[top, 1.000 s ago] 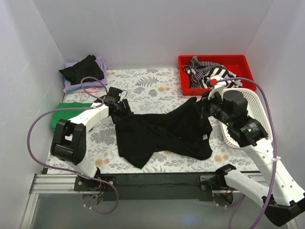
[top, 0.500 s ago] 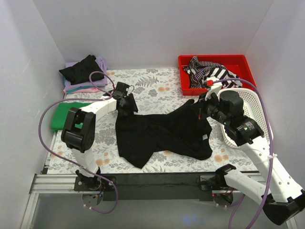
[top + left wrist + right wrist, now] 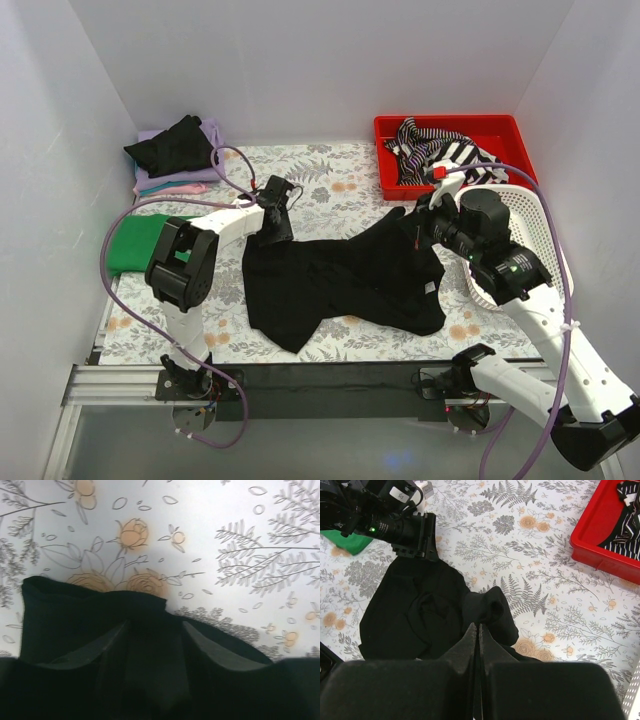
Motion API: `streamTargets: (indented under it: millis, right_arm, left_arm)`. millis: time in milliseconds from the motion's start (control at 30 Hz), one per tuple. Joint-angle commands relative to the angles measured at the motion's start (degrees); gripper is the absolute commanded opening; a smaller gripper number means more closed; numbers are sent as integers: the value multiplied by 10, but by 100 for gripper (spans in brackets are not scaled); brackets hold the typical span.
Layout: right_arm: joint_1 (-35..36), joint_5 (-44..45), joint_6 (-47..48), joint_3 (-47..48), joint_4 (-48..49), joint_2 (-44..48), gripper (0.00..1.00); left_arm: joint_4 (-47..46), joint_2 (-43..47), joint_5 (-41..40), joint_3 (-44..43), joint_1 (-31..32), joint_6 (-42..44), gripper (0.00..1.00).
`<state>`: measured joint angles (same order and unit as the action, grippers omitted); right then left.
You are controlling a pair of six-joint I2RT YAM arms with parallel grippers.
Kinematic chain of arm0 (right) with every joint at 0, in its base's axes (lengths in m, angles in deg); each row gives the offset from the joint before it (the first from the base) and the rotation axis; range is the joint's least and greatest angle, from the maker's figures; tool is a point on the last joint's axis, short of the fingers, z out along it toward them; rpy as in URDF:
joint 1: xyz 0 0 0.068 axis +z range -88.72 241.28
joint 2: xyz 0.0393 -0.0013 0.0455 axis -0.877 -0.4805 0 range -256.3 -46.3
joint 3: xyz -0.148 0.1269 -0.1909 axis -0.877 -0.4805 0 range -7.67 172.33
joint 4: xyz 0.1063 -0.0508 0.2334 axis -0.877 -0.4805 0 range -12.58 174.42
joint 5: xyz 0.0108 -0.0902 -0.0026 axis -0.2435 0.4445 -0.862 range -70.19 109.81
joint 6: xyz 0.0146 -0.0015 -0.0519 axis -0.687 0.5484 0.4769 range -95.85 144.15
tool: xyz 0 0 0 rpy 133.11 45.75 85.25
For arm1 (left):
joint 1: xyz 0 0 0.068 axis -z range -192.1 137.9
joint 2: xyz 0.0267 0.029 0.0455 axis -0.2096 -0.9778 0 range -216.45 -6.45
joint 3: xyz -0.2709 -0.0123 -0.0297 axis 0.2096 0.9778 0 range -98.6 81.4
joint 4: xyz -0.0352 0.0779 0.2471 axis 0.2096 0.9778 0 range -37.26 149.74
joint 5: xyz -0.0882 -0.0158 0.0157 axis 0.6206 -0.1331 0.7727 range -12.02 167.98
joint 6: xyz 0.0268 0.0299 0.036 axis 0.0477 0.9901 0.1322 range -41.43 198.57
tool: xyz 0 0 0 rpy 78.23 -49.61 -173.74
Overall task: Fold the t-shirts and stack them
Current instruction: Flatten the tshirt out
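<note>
A black t-shirt (image 3: 340,285) lies spread and creased across the middle of the floral table covering. My left gripper (image 3: 280,228) sits low at its upper left corner. In the left wrist view its fingers (image 3: 220,650) stand a little apart, with black cloth (image 3: 75,615) filling the gap and a folded edge just past the tips. My right gripper (image 3: 425,228) is at the shirt's upper right. In the right wrist view it (image 3: 478,627) is shut on a raised bunch of the black shirt (image 3: 492,607). The left gripper (image 3: 427,540) also shows there at the shirt's far edge.
At the far left is a stack with a folded black shirt (image 3: 172,145) on lilac (image 3: 150,180) and pink (image 3: 195,187) ones. A folded green shirt (image 3: 135,240) lies nearer. A red bin (image 3: 455,122) holds a striped shirt (image 3: 440,150). A white mesh basket (image 3: 535,215) stands on the right.
The left arm has swung its elbow right and forward. Its gripper has slid right along the shirt's upper edge. The right arm and the shirt's body have barely moved.
</note>
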<state>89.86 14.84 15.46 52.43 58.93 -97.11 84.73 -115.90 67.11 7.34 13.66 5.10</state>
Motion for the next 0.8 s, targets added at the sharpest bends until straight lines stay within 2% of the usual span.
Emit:
streamTargets:
  millis: [0, 200, 233, 333, 400, 600, 767]
  right_arm:
    - [2, -12, -2, -4, 37, -3, 1]
    - [2, -14, -2, -6, 41, -5, 1]
    - [2, -14, -3, -6, 41, -5, 1]
    - [2, -15, -4, -8, 41, -3, 1]
    - [2, -14, -5, -8, 41, -3, 1]
    - [2, 26, 8, 4, 27, 4, 1]
    - [2, 80, 32, 50, 2, 14, 1]
  left_arm:
    - [30, 1, -74, -11, 7, -1, 41]
    - [40, -21, -88, -13, 10, 2, 29]
    - [40, -24, -86, -14, 10, 3, 23]
    - [39, -37, -81, -20, 11, 4, 14]
    - [37, -40, -79, -23, 11, 5, 0]
    - [43, 23, -64, -33, 10, 20, 0]
    - [97, 169, -79, -67, 9, 39, 0]
